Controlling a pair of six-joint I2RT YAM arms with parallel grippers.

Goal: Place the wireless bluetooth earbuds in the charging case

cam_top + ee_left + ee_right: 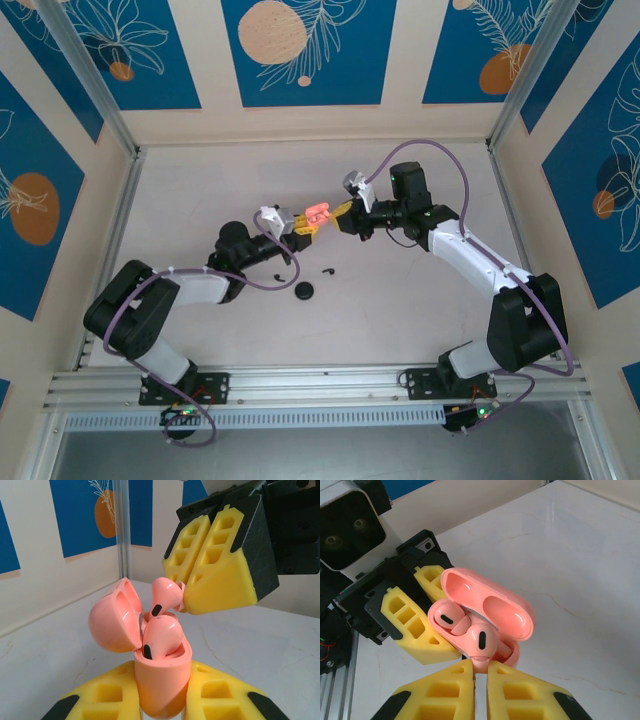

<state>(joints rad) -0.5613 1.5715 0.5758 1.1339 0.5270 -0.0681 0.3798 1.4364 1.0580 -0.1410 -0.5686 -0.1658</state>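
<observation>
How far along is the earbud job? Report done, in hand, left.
Done: the left gripper holds the pink case lid-open, one pink earbud seated inside. In hand: the right gripper pinches the second pink earbud at the case mouth, not yet seated. Left: seat it, let go. Two black curved pieces lie on the table, untouched.

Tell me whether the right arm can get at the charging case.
Likely yes: the left fingers hold the pink charging case with its lid swung open, and the right fingers, gripping a pink earbud, sit right at its mouth.
</observation>
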